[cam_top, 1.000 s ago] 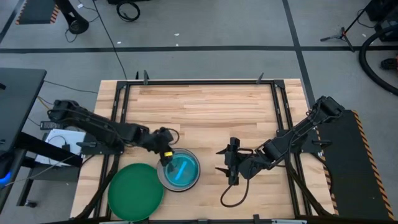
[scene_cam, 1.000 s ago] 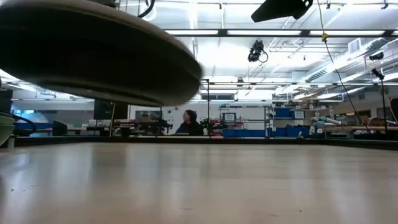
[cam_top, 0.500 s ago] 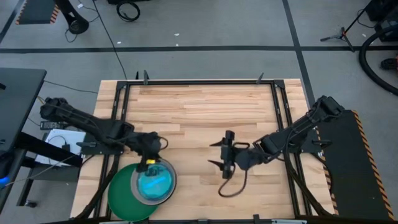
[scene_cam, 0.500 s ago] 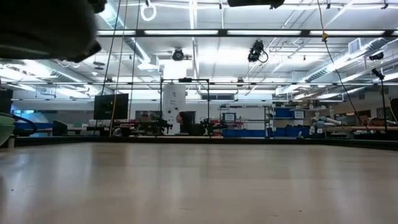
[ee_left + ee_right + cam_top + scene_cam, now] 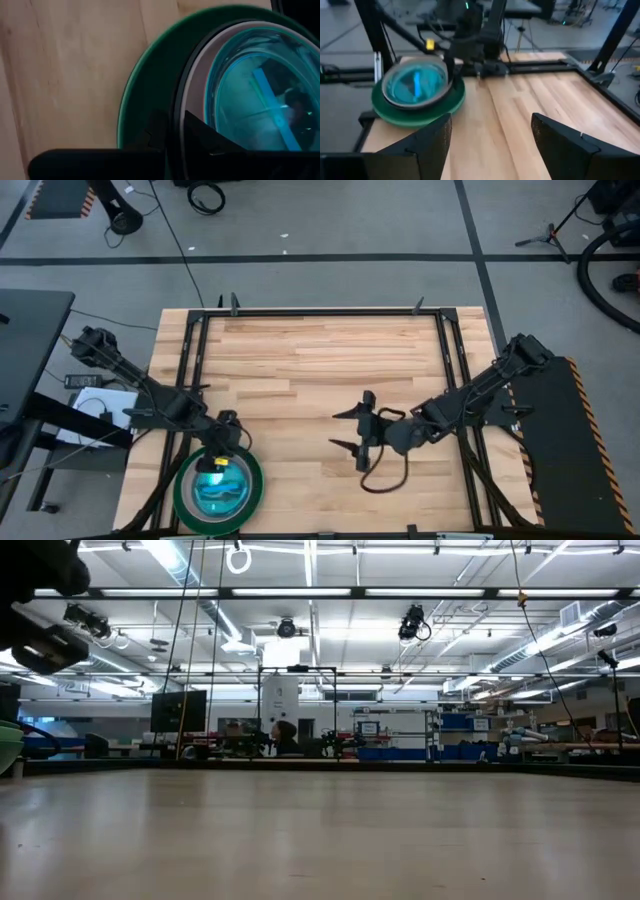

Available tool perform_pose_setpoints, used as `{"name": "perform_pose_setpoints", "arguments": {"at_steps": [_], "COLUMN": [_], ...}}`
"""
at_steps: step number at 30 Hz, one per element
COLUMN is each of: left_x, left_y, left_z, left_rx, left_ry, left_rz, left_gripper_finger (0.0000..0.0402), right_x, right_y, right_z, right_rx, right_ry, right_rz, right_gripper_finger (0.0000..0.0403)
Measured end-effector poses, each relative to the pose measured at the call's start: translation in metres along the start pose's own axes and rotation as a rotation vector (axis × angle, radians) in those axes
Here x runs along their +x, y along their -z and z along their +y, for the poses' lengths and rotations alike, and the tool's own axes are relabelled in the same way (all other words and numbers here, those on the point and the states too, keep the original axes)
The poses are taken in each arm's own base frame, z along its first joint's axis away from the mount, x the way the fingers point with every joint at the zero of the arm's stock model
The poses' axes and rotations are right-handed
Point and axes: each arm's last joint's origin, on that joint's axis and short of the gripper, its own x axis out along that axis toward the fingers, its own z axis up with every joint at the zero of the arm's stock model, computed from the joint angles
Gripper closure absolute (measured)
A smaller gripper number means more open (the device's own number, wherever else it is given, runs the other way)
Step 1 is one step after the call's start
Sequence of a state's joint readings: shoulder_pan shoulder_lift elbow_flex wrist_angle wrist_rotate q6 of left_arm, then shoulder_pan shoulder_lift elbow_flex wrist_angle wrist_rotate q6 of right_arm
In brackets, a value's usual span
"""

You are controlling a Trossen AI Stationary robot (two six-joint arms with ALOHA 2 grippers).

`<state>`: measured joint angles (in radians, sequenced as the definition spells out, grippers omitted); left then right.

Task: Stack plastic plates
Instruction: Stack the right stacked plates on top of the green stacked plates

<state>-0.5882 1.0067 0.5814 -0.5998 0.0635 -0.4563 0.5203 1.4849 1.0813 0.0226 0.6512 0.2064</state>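
1. Over the last second, the left gripper (image 5: 217, 461) has been carrying the grey plate (image 5: 219, 483) and the cyan plate (image 5: 222, 488) nested in it from the table's front middle toward the front-left corner; they are now sitting over the large green plate (image 5: 181, 490).
2. Its fingers are pinching the grey plate's rim on the side away from the table's front edge, as the left wrist view shows (image 5: 172, 135).
3. All three plates are lying flat with their open faces up; being round, they have no long axis to tell.
4. Whether the grey plate (image 5: 420, 102) is already resting on the green plate (image 5: 417, 116) or hanging just above it cannot be told.
5. Over the front middle of the wooden table (image 5: 320, 360), the right gripper (image 5: 348, 430) is hovering with its fingers (image 5: 560, 145) spread wide and nothing between them, well apart from the stack.
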Motion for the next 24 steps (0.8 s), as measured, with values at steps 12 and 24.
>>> {"name": "perform_pose_setpoints", "arguments": {"at_steps": [12,24], "left_x": [0.0,0.018], "left_y": [0.026,0.038], "left_z": [0.009,0.017], "left_rx": [0.122,0.038], "left_ry": [0.088,0.091], "left_rz": [-0.191,-0.22], "left_gripper_finger": [0.0362,0.0362], "right_x": [-0.008,0.019], "right_y": [-0.005,-0.013], "right_z": [0.007,-0.029], "right_rx": [0.123,0.088], "right_ry": [0.105,0.09], "right_rz": [-0.087,-0.069], "right_gripper_finger": [0.0122,0.0121]}}
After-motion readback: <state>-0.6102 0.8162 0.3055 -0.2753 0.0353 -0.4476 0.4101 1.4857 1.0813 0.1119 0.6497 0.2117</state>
